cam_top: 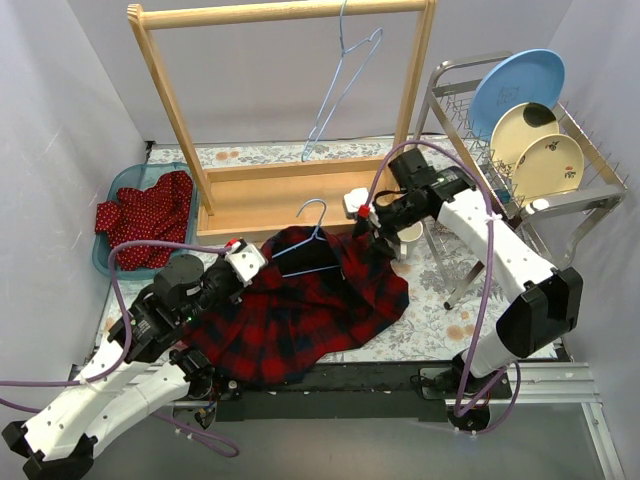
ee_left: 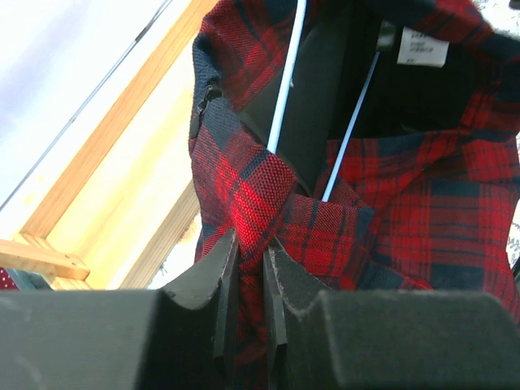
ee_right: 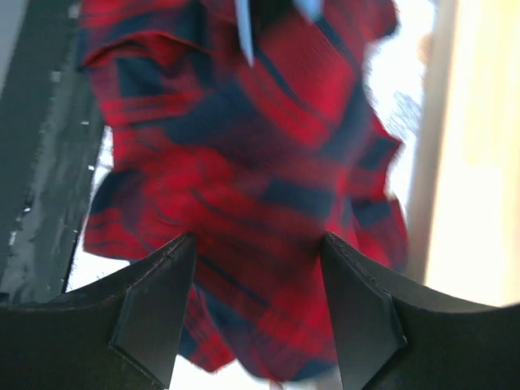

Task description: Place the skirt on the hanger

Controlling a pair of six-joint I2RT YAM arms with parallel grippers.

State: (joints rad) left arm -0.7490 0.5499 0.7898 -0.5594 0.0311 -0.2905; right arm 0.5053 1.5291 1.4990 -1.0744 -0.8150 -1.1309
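A red and navy plaid skirt [cam_top: 310, 305] is held up by its waist above the table in front of the wooden rack. A light blue wire hanger [cam_top: 312, 238] lies with its arms inside the skirt's waist and its hook sticking out toward the rack; its wires show in the left wrist view [ee_left: 284, 89]. My left gripper [cam_top: 247, 262] is shut on the skirt's waist edge [ee_left: 252, 236] at the left. My right gripper [cam_top: 372, 232] is open just above the skirt's right edge [ee_right: 260, 187], with cloth between the fingers but not pinched.
A wooden garment rack [cam_top: 285, 190] stands behind the skirt, with a second blue hanger [cam_top: 345, 85] on its top bar. A teal bin [cam_top: 120, 190] with red dotted cloth [cam_top: 150, 215] is at left. A dish rack [cam_top: 520, 150] with plates stands at right.
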